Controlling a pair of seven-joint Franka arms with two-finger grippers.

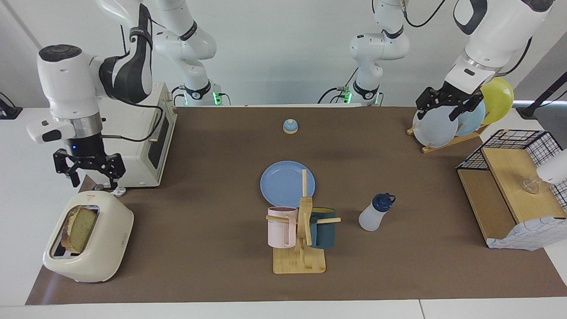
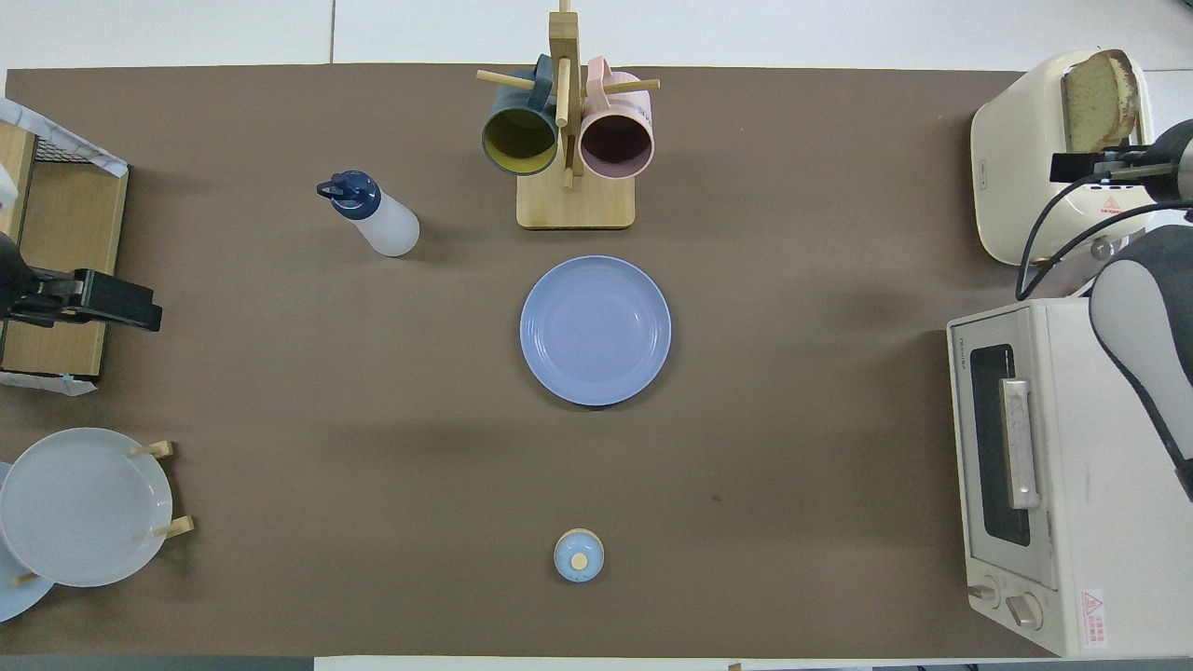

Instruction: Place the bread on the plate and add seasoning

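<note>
The bread (image 1: 79,229) is standing upright in a slot of the cream toaster (image 1: 88,237) at the right arm's end of the bench, as the right gripper (image 1: 87,170) is hanging open and empty in the air just above the toaster's nearer end, beside the white toaster oven (image 1: 128,146). The left gripper (image 1: 446,107) is waiting with jaws spread near the wooden crate at the left arm's end. The blue plate (image 1: 283,181) is lying bare at the middle of the brown mat (image 1: 212,186), just nearer the robots than the mug tree (image 1: 301,230). The seasoning bottle (image 1: 375,212) is standing upright beside the mug tree, toward the left arm's end.
</note>
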